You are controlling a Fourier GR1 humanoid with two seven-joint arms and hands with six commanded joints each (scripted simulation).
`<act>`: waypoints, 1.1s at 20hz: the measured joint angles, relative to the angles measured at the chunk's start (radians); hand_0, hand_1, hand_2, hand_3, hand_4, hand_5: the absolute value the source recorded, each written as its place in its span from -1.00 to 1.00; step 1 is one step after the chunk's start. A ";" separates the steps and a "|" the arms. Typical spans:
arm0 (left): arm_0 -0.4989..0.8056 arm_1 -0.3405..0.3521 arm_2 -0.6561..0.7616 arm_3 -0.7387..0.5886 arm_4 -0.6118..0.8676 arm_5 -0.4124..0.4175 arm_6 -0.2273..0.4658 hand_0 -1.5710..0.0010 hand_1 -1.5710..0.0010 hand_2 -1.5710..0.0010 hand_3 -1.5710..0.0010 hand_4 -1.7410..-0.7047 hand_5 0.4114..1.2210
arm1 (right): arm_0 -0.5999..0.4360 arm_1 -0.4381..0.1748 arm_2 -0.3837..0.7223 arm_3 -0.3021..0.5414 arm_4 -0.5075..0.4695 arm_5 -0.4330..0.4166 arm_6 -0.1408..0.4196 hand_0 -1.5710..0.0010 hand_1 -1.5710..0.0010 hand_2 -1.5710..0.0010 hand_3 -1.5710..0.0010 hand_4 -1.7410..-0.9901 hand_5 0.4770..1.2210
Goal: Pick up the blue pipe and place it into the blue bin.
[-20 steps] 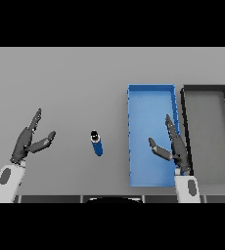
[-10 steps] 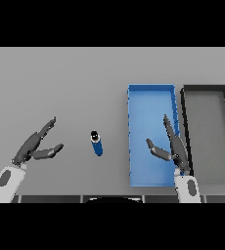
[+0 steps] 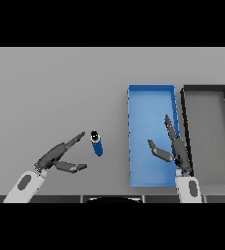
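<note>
Reaching beside the blue pipe (image 3: 97, 143), the left hand (image 3: 56, 156) spreads its fingers (image 3: 75, 140) wide, holding nothing.

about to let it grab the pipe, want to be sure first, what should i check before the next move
1. Left robot hand open, fingers spread: ok.
2. Short blue cylindrical pipe lying free on the grey table, not yet touched: ok.
3. Left robot hand close beside the pipe, to its left: ok.
4. Rectangular blue bin has bare floor for the pipe: ok.
5. Right robot hand away from the bin: not ok, it hangs over the bin.
6. Dark grey bin beside the blue one, not to be mistaken: ok.
</note>
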 measured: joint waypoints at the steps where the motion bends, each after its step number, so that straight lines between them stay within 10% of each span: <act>1: -0.012 -0.015 -0.006 0.006 0.000 0.000 0.004 1.00 1.00 1.00 1.00 0.21 -0.91 | -0.003 0.001 0.003 -0.007 -0.004 0.005 0.003 1.00 1.00 1.00 1.00 0.27 -0.63; 16: -0.196 -0.281 -0.072 0.291 -0.072 0.003 -0.041 1.00 1.00 0.97 0.98 0.22 -0.76 | 0.027 0.005 -0.005 -0.020 -0.013 0.003 0.001 1.00 1.00 1.00 1.00 0.26 -0.67; 18: -0.205 -0.315 -0.066 0.303 -0.050 0.000 -0.060 0.98 0.80 0.63 0.67 0.03 -0.52 | 0.016 0.007 -0.008 -0.016 -0.013 -0.002 0.015 1.00 1.00 1.00 1.00 0.28 -0.67; 22: -0.191 -0.367 -0.040 0.324 0.001 0.024 -0.055 -0.08 -0.20 -0.29 -0.28 -0.50 0.38 | 0.022 0.000 -0.013 -0.013 -0.013 0.000 0.011 1.00 1.00 1.00 1.00 0.28 -0.65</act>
